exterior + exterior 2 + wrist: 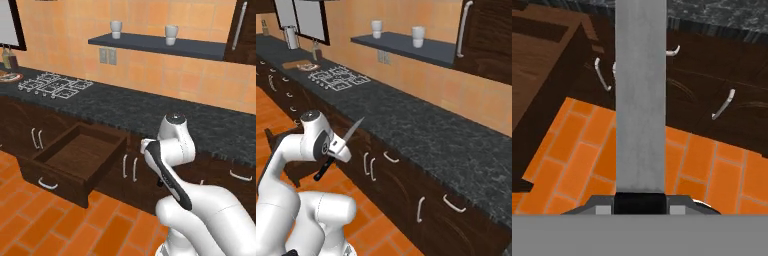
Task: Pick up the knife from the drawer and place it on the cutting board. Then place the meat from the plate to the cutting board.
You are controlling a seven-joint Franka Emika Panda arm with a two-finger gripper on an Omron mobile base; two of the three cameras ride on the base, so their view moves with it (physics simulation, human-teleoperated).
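- The gripper (336, 148) held the knife (345, 141) tight, in the air in front of the cabinet doors (376, 167).
- The drawer (75, 160) stood open on the left.
- Far left, past the stove grates (54, 85), sat the plate (307, 66) on the counter (421, 130).
- Two cups (116, 28) stood on the shelf (160, 45).
- No writing could be read.

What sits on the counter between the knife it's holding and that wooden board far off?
In the right base view, a white stove grate lies on the counter between the knife and the cutting board; so does the plate.
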